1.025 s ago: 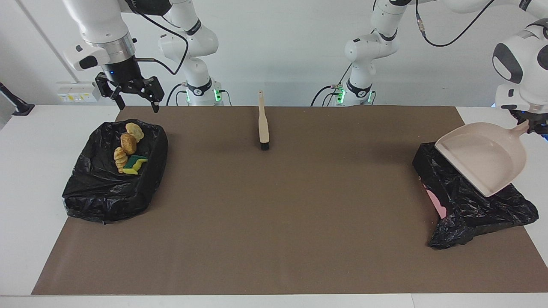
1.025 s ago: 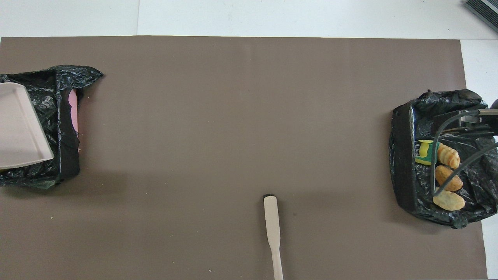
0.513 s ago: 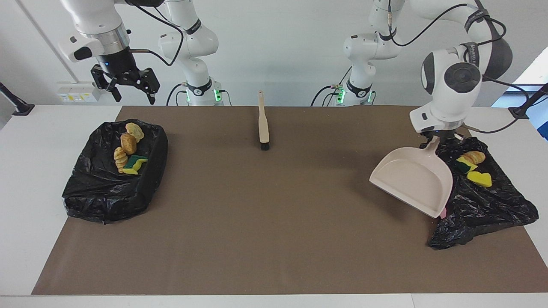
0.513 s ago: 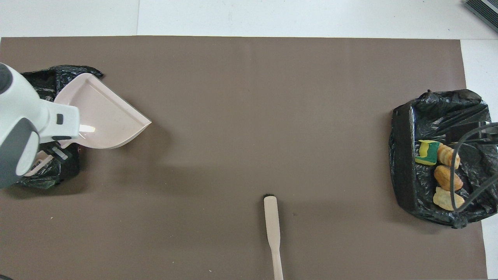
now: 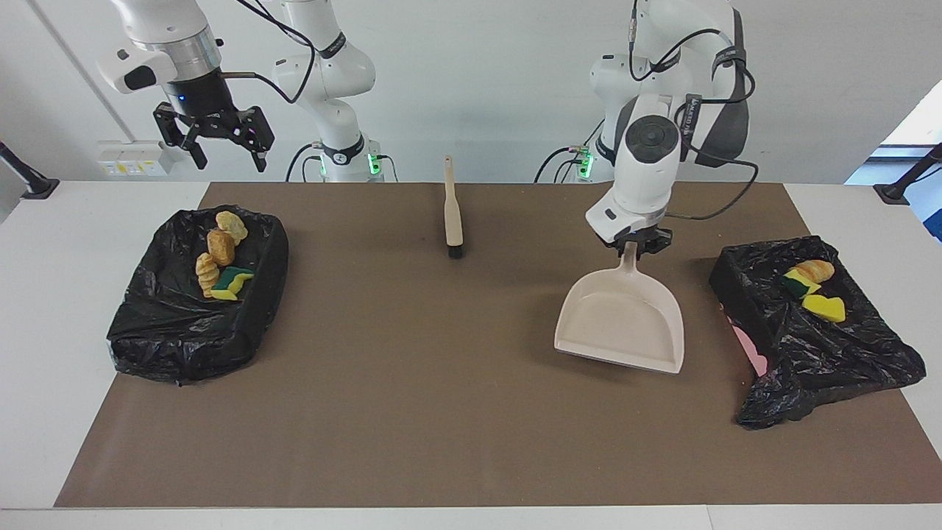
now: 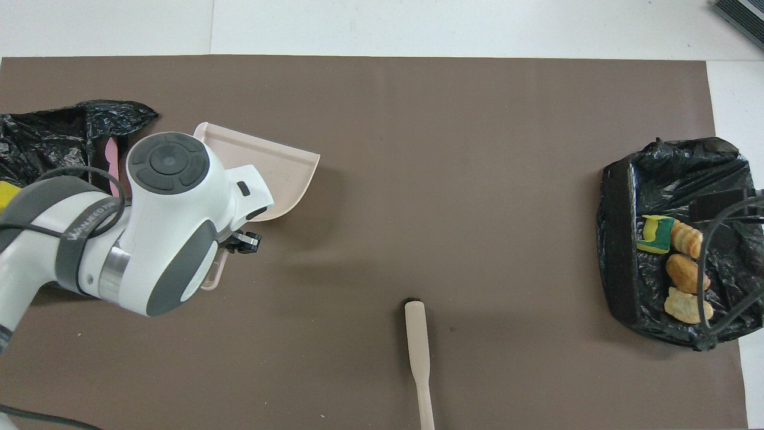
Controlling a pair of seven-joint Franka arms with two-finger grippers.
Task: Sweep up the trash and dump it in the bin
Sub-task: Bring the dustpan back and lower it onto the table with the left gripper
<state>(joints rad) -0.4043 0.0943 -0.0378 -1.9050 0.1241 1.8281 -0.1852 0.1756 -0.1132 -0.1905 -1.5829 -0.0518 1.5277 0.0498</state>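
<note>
The left gripper (image 5: 631, 246) is clamping the dustpan (image 5: 622, 320) handle; the overhead view is hiding this under the arm. The right gripper (image 5: 213, 151) is hanging, fingers apart, over a bin (image 5: 184, 331). Trash (image 5: 221, 261) is lying in both bins

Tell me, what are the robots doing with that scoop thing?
The left gripper holds the beige dustpan by its handle over the brown mat. The trash already lies in the two black-bagged bins. The brush lies on the mat, and the right gripper waits open above the other bin.
</note>
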